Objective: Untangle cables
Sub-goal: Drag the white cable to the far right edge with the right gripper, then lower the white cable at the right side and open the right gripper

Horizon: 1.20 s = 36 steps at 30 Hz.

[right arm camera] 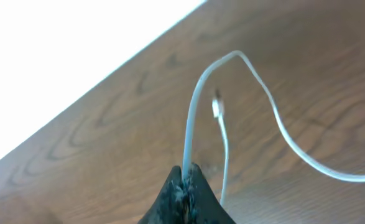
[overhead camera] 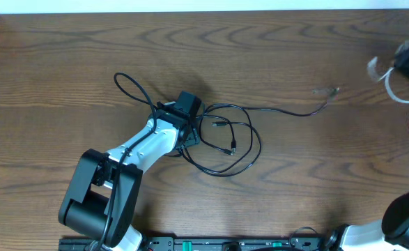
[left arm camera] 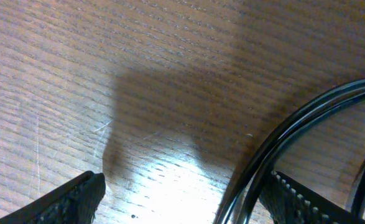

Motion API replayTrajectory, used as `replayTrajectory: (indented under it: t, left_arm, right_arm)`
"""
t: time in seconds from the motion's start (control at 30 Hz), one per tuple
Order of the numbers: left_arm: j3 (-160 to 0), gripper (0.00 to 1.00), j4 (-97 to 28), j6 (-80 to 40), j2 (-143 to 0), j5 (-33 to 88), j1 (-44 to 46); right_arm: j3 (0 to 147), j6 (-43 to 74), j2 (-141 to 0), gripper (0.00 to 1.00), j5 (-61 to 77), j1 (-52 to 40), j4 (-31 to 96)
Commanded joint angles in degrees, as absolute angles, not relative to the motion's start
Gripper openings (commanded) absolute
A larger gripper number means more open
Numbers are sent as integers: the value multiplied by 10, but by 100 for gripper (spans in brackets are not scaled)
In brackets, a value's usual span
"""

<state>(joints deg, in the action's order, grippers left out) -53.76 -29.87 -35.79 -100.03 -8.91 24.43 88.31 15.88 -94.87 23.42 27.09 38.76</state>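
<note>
Wood surface: left end effector spread around black cable; right end effector, 2 o'clock, pinching white cable. Thin cord may slip if tugged.

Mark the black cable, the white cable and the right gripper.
black cable [left arm camera: 294,118], left wrist view, on the curved double strand at the right of frame.
white cable [right arm camera: 192,112], right wrist view, on the straight stretch below the bend.
right gripper [right arm camera: 185,177], right wrist view, where its closed fingertips pinch the white cable.
</note>
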Motion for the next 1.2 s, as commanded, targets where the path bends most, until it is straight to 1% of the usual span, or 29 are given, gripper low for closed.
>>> replayTrajectory:
  t: [0.0,0.03,0.07,0.1,0.13,0.17,0.2,0.23,0.27,0.33,0.53,0.6,0.77,0.83,0.87,0.9,0.97,1.0,1.1,1.17]
  left_arm:
    - [-517,86,-303,-353,-1028,-79,243]
    - [-517,86,-303,-353,-1028,-79,243]
    - [-517,86,-303,-353,-1028,-79,243]
    - [-517,86,-303,-353,-1028,-79,243]
    - [-517,86,-303,-353,-1028,-79,243]
    - [-517,86,-303,-352,-1028,-79,243]
    - [-517,86,-303,-352,-1028,-79,243]
    - [-517,86,-303,-352,-1028,-79,243]
    - [-517,86,-303,-353,-1028,-79,243]
    - [-517,86,-303,-353,-1028,-79,243]
    - [-517,86,-303,-353,-1028,-79,243]
    - [-517,86,-303,-353,-1028,-79,243]
    - [-517,86,-303,-353,-1028,-79,243]
    - [-517,86,-303,-353,-1028,-79,243]
    - [-517,86,-303,-353,-1028,-79,243]
    - [-517,86,-303,-353,-1028,-79,243]
    - [-517,86,-303,-353,-1028,-79,243]
    - [-517,85,-303,-353,-1028,-79,243]
    - [-517,86,-303,-352,-1028,-79,243]
    - [-517,86,-303,-352,-1028,-80,243]
  right_arm:
    - [903,148,-940,1,241,288,409]
    - [902,146,-940,1,234,291,416]
    - [899,146,-940,4,221,293,423]
    - [894,147,-940,13,198,294,432]
    - [889,147,-940,34,175,294,439]
    - [886,147,-941,50,158,294,443]
    - [882,147,-941,61,145,294,446]
    - [879,147,-941,67,136,293,446]
    - [876,147,-941,70,136,294,446]
    - [875,147,-941,70,136,294,446]
    - [874,147,-941,68,139,293,449]
    - [873,147,-941,70,141,287,459]
    - [856,147,-942,70,140,261,446]
    - [843,144,-943,68,138,252,426]
    - [833,144,-947,62,136,246,412]
    - [818,140,-953,53,136,241,396]
    - [804,141,-956,43,119,239,388]
    - [795,142,-958,41,107,239,385]
    - [776,152,-962,40,70,239,375]
    - [763,173,-963,43,32,240,367]
